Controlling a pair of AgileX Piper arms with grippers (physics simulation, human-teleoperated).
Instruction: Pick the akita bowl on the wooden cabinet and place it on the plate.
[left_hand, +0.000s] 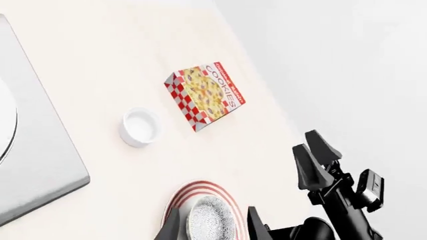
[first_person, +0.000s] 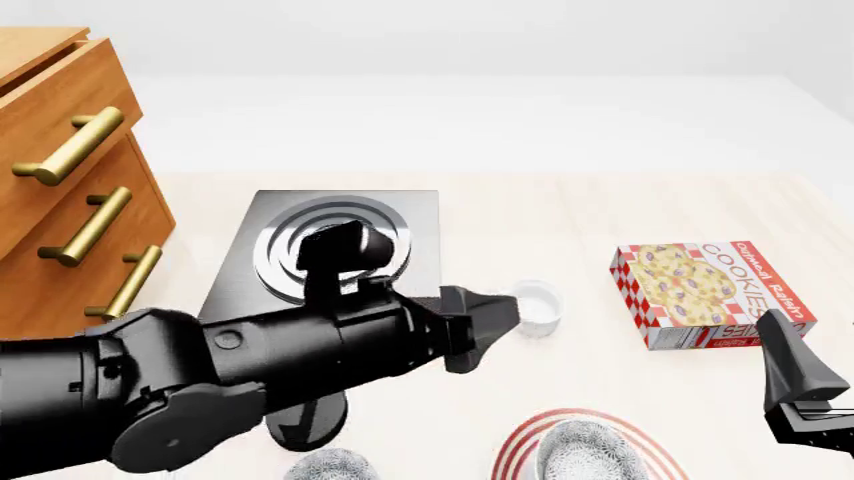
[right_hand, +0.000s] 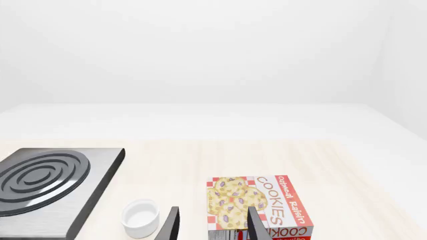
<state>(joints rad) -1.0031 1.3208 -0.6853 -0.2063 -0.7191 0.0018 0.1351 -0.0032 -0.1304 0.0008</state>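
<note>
Reaching across the front view from the left, past the wooden cabinet (first_person: 60, 190) and over the stove plate (first_person: 254, 262), the left arm is holding its left gripper (left_hand: 215, 226) above the table with fingers spread, empty, just over the akita bowl (left_hand: 211, 219). That speckled grey-and-white bowl is sitting upright inside the red-ringed plate (left_hand: 193, 191) at the near edge, a look-alike bowl (first_person: 330, 466) lying beside it. Farther right, the right gripper (right_hand: 212, 224) is hovering with its fingers parted toward the cookie box (first_person: 707, 293).
</note>
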